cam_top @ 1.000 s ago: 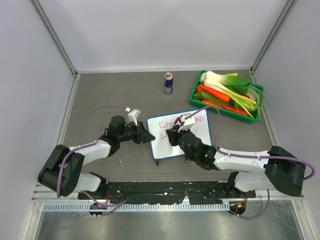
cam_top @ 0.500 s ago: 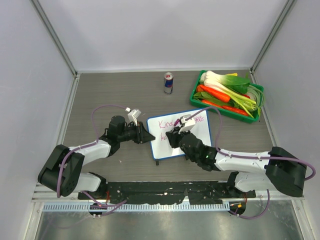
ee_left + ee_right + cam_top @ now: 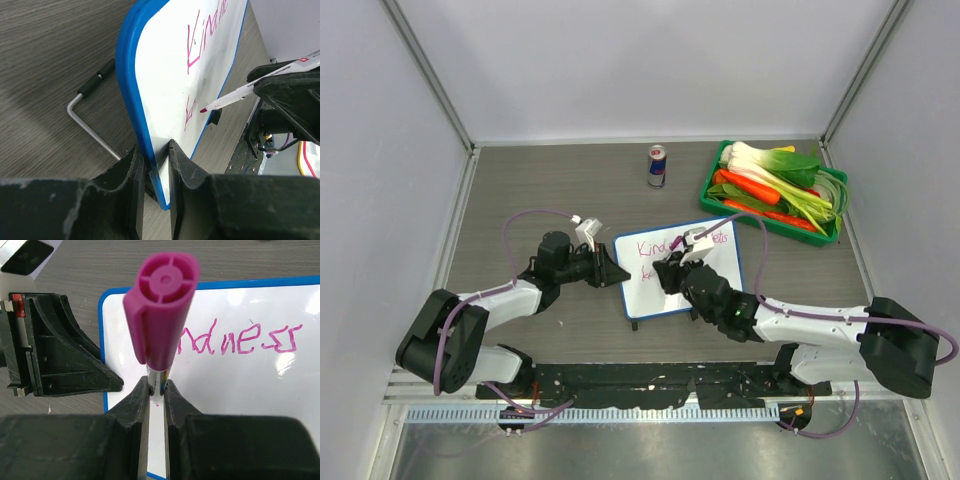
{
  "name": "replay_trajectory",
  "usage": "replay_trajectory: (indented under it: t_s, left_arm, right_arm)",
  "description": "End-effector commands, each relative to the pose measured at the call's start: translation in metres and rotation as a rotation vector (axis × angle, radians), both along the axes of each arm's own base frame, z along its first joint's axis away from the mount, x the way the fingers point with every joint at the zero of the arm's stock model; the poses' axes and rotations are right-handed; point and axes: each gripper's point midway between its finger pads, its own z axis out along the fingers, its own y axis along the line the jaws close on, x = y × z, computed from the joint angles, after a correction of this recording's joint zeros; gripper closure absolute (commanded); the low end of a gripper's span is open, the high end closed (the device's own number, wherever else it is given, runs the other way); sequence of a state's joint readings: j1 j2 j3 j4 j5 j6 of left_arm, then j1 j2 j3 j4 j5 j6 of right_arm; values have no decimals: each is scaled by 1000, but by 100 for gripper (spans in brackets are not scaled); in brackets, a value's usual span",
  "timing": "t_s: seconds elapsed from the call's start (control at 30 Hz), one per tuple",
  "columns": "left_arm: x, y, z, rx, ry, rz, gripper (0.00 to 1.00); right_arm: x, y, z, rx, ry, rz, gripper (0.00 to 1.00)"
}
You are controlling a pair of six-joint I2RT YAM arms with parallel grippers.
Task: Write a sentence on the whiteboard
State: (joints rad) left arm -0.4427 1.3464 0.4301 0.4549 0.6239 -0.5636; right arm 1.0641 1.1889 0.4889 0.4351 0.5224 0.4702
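- Right fingers [image 3: 137,407] are clamped on the pink marker [image 3: 162,305]. The tip has barely crept along the start of the second line.
- Left fingers [image 3: 127,175] stay pinched on the whiteboard [image 3: 124,60] rim, steadying it mid-desk [image 3: 540,180].
- The sentence [image 3: 240,340] has its top line written and the lower one just begun, so much remains.

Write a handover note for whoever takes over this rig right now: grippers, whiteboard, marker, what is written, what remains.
Left gripper: shut on the blue edge of the whiteboard, steadying it.
Right gripper: shut on the magenta marker, its tip at the board by the second line.
Done: the sentence has "Kindness" on its first line and a few strokes started below.
Left: finish the second line; probably then lift the marker away.
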Motion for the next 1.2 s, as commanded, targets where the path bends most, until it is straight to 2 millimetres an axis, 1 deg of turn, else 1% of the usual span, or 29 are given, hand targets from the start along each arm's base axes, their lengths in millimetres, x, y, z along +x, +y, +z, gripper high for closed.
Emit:
replay_trajectory:
  t_s: [0.0,0.03,0.37,0.5,0.7,0.83,1.03,1.17]
  left_arm:
    - [-2,12,-33,119,42,30,100]
    - [-2,12,-33,118,40,30,100]
    - [-2,12,-33,118,41,30,100]
    - [-3,12,-33,119,41,28,100]
    - [-2,12,-33,118,41,30,100]
    - [-2,12,-33,118,42,30,100]
    - [-1,12,-32,118,39,32,100]
    - [-3,12,-33,119,41,26,100]
  right_arm:
    - [11,5,41,86,-68,-37,99]
    - [13,6,43,92,-73,-45,99]
    - [23,5,38,59,-77,-94,99]
    - [22,5,30,35,-67,-91,99]
    - [23,-2,14,3,-45,-120,99]
    - [21,-3,17,16,-47,-118,99]
    - [16,-9,37,78,-77,-107,99]
    - [15,-12,35,72,-75,-111,99]
